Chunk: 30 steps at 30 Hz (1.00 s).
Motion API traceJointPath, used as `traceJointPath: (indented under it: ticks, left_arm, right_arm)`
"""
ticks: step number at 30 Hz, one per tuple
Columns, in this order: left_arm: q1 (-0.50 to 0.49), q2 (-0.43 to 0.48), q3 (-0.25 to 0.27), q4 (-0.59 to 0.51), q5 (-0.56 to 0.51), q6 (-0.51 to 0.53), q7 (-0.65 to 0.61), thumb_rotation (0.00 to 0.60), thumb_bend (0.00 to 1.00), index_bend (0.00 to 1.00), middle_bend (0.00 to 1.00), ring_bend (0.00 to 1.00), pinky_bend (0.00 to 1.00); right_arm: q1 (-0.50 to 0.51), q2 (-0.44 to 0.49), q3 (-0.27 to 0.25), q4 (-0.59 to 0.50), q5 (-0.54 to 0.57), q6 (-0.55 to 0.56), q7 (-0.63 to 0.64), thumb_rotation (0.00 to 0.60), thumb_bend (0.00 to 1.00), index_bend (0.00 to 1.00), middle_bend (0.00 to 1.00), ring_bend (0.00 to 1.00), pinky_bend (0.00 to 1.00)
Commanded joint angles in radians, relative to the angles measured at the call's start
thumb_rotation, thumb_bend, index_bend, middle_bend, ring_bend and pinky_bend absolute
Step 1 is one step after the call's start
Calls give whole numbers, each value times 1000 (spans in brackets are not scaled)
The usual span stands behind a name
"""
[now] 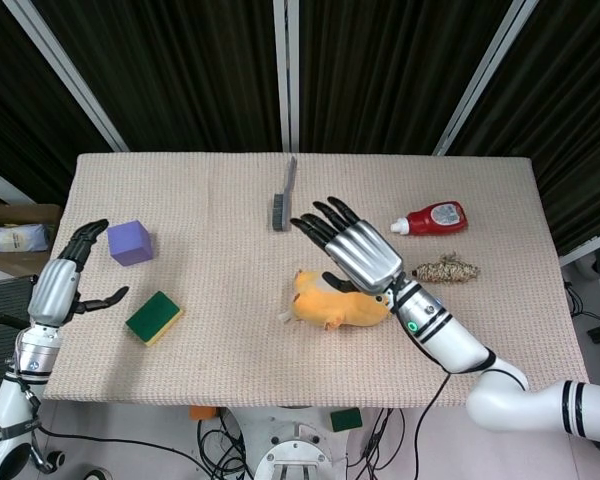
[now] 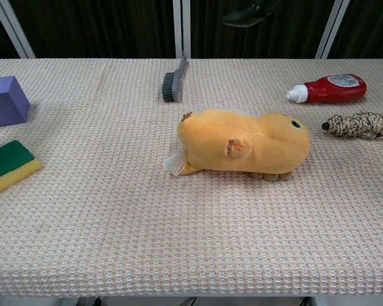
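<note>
The right robot hand (image 1: 355, 250) hovers spread-fingered and empty above the yellow plush toy (image 1: 340, 304), which lies ungrasped mid-desk (image 1: 230, 350); grasping remains. The left robot hand (image 1: 65, 285) hangs spread, empty.

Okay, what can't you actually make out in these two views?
- Plush toy: head view, its top and face covered by the right hand.
- Right hand: chest view, only fingers show, cut by the top edge.
- Left hand: outside the chest view.
- Bottle label: too small.

My right hand (image 1: 355, 250) above yellow plush duck (image 1: 335, 305); grey brush (image 1: 283, 195) behind it, red sauce bottle (image 1: 435, 218) and woven rope toy (image 1: 445, 270) right.
</note>
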Motion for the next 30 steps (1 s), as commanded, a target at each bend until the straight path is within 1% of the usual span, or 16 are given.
traceJointPath:
  ticks: [1, 2, 4, 7, 10, 15, 19, 23, 30]
  left_arm:
    - [2, 2, 0, 2, -5, -3, 5, 600, 185, 73, 59, 52, 215]
    - [3, 4, 1, 1, -8, -6, 7, 600, 192, 73, 59, 52, 215]
    - [3, 8, 1, 0, -11, -10, 12, 600, 200, 73, 59, 52, 216]
    - [2, 12, -1, -2, -14, -14, 15, 600, 200, 73, 59, 52, 215]
    - [0, 11, -3, -1, -17, -18, 16, 600, 200, 73, 59, 52, 215]
    - [-5, 8, 0, 4, -16, -31, 18, 600, 201, 73, 59, 51, 215]
    - [-5, 6, 1, 6, -14, -30, 19, 600, 200, 73, 60, 51, 214]
    - [-3, 8, 3, 6, -17, -32, 19, 600, 200, 73, 59, 49, 213]
    - [1, 14, 7, 3, -15, -33, 23, 600, 201, 73, 60, 44, 211]
  right_arm:
    - [166, 18, -14, -9, 260, -114, -104, 600, 320, 143, 171, 0, 0]
    - [202, 21, -27, -8, 334, -127, -112, 600, 320, 150, 177, 0, 0]
    - [265, 20, -51, -2, 441, -136, -130, 600, 320, 155, 184, 0, 0]
    - [338, 4, -85, 6, 521, -124, -160, 600, 321, 174, 186, 0, 0]
    - [386, -10, -109, -5, 567, -113, -164, 600, 321, 189, 187, 0, 0]
    - [449, -31, -174, 6, 629, -94, -192, 600, 321, 225, 211, 0, 0]
    - [488, -55, -221, 14, 669, -78, -204, 600, 322, 226, 223, 0, 0]
    - [507, -81, -245, 22, 668, -51, -204, 600, 324, 229, 231, 0, 0]
    - [541, -123, -288, 36, 678, -3, -232, 600, 336, 275, 288, 0, 0]
